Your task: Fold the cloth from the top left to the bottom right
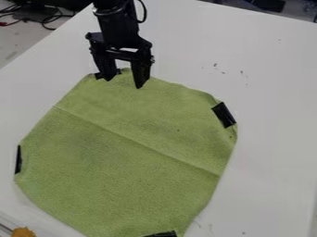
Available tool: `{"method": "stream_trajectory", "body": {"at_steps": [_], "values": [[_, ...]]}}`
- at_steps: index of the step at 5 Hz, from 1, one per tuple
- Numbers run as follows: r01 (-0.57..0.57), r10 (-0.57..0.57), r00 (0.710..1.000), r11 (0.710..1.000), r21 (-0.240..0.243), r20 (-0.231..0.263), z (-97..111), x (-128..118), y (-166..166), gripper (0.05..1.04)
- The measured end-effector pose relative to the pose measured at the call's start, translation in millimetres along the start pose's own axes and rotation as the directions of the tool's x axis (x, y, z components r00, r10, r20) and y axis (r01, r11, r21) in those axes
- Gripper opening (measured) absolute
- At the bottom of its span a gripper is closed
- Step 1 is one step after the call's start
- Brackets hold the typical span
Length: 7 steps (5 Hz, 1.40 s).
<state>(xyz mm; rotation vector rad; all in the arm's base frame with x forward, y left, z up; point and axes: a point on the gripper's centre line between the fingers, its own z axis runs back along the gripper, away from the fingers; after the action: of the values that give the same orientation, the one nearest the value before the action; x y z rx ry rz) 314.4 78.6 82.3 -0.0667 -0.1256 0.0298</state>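
Observation:
The gripper (124, 83) hangs from the top, over the cloth's upper edge left of centre, with its two fingers apart and nothing held between them. Beneath it the green cloth (117, 166) lies spread out flat on the white table, a straight crease running from its upper left to its right side. Black clips or tape pieces sit at its edges: one at the right (223, 115), one at the left (18, 159), one at the bottom (162, 234), and one at the top, partly behind the gripper. Whether the fingertips touch the cloth, I cannot tell.
An orange-brown object (23, 232) sits by a clear edge at the bottom left corner. Dark cables (46, 19) lie beyond the table's (266, 69) edge at the top left. Small dark marks dot the table right of the gripper.

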Motion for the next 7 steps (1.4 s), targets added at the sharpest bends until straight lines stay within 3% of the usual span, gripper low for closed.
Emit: {"method": "stream_trajectory", "body": {"at_steps": [2,3,4,5,7], "values": [[0.012,-0.012,0.998,1.000,0.000,-0.067,-24,1,1,1.001],[0.011,-0.005,0.997,0.997,0.080,-0.071,-34,20,13,1.001],[0.075,-0.071,0.991,0.997,0.036,-0.111,-49,41,32,1.001],[0.066,-0.062,0.994,0.997,0.045,-0.087,-45,55,55,1.001],[0.017,-0.013,0.999,0.995,0.097,-0.047,-49,51,80,1.001]]}}
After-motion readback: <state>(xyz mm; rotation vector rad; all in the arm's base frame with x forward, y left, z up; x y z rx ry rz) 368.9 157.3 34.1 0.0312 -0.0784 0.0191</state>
